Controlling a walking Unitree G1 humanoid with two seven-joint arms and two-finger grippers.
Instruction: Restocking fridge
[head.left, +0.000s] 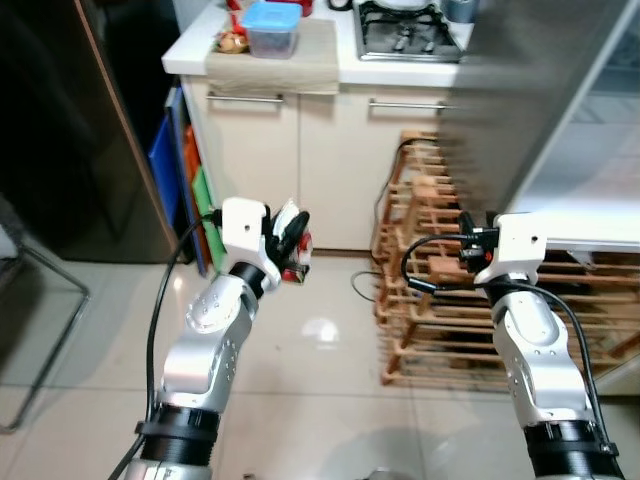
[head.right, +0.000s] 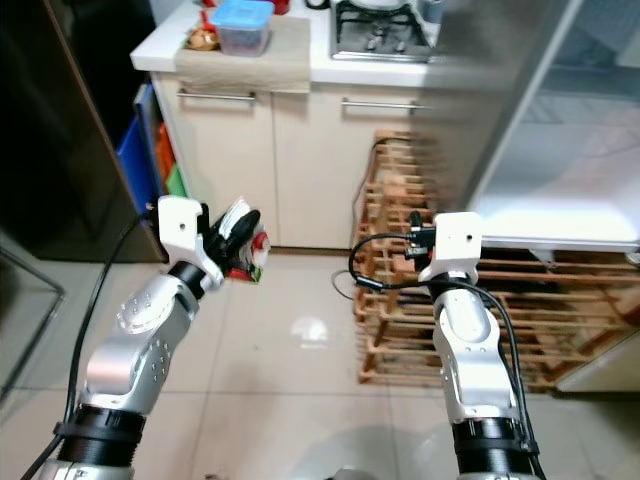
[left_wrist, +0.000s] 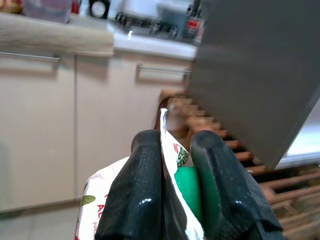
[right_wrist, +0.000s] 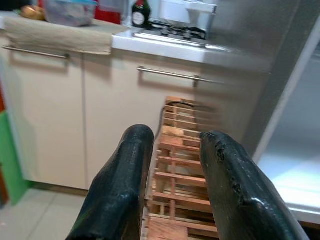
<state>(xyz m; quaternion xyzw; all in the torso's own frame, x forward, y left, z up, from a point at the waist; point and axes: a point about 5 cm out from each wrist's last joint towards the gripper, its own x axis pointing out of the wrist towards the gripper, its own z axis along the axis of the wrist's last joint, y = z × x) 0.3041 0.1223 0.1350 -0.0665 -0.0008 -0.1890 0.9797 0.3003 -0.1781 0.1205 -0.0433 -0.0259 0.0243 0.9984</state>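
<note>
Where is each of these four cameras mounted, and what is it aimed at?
Left and right eye views: head camera, looking down at both silver arms, the white counter and wooden slatted rack.
Left wrist view: along the left gripper, shut on a white-and-green food packet.
Right wrist view: along the empty right gripper.
Both wrist views share the cream cabinets and rack.

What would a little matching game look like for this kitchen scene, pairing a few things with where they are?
Things:
1. packet
2. blue-lidded box
3. wooden rack
4. right gripper

Places or states:
A. on the cloth on the counter
B. open, holding nothing
C. pinched in the left gripper
D. on the floor beside the cabinets

Pairs: 1-C, 2-A, 3-D, 4-B
</note>
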